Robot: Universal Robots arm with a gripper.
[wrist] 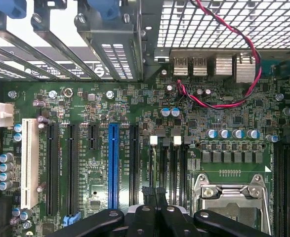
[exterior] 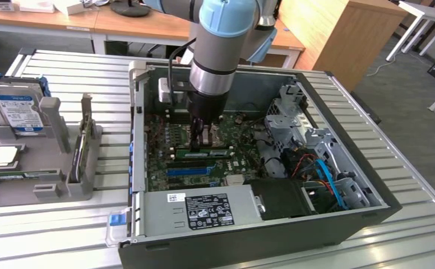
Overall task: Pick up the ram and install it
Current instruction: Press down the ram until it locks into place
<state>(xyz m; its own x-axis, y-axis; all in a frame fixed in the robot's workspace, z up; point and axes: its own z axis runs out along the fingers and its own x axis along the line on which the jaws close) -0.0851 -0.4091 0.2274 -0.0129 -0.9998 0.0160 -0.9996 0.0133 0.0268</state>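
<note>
Resting in motherboard slot: green ram (exterior: pixel 202 152).

We see a green matt circuit-board ram (exterior: pixel 202 152) seated among black plastic slots. Gripper (wrist: pixel 154 195) fingers look matt black, with shiny screws. Computer case (exterior: pixel 367 185) is dull grey sheet metal; the perforated grille (wrist: pixel 224 22) is bare metal. Glossy blue plastic slot (wrist: pixel 113 165), white plastic slot (wrist: pixel 29 163). Ribbed metal table (exterior: pixel 419 179), brushed.

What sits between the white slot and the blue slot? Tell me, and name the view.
Black slots, standing side by side, fill the stretch between the white slot and the blue slot. The wrist view shows it.
</note>
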